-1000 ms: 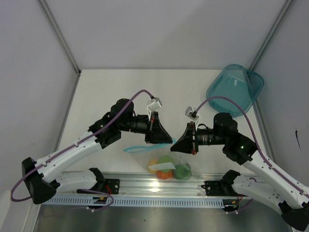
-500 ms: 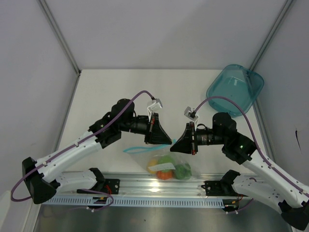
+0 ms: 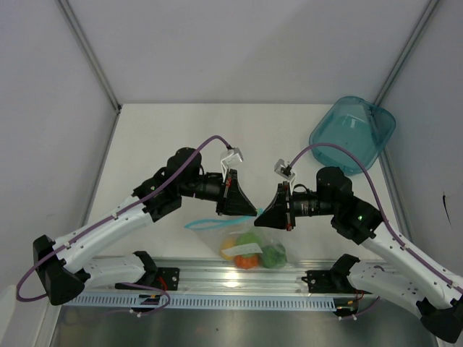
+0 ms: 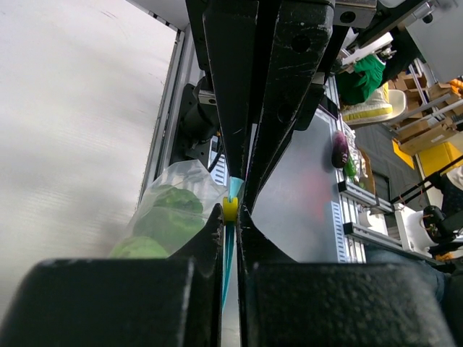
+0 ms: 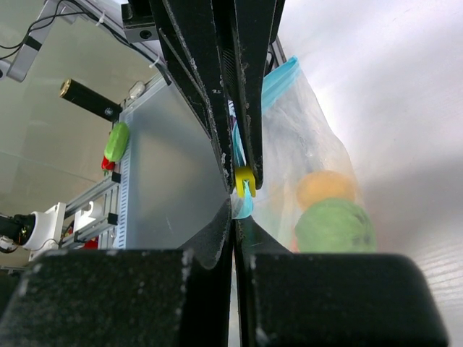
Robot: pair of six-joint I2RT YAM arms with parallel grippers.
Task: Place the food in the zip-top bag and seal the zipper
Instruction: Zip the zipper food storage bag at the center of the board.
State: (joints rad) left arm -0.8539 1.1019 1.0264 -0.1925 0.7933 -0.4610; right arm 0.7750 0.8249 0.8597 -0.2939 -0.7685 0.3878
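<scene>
The clear zip-top bag [image 3: 215,234] lies at the table's near edge with the food inside: yellow [image 3: 229,247], orange-red [image 3: 246,262], light green [image 3: 251,238] and dark green [image 3: 273,256] pieces. Its teal zipper [image 3: 205,224] runs left from the bag's top right corner. My left gripper [image 3: 253,211] is shut on the zipper [image 4: 228,246] right behind a small yellow slider [image 4: 230,209]. Tip to tip with it, my right gripper [image 3: 260,219] is shut on the zipper's teal end [image 5: 244,206], just below the slider [image 5: 244,181]. Orange and green food [image 5: 334,225] shows through the plastic.
A translucent teal bowl [image 3: 353,134] sits at the back right corner. An aluminium rail [image 3: 217,278] runs along the near edge just below the bag. White walls close in the table on the left, back and right.
The left jaws have drawn together on the zipper. The right gripper has barely moved. The bag and food lie where they were.
</scene>
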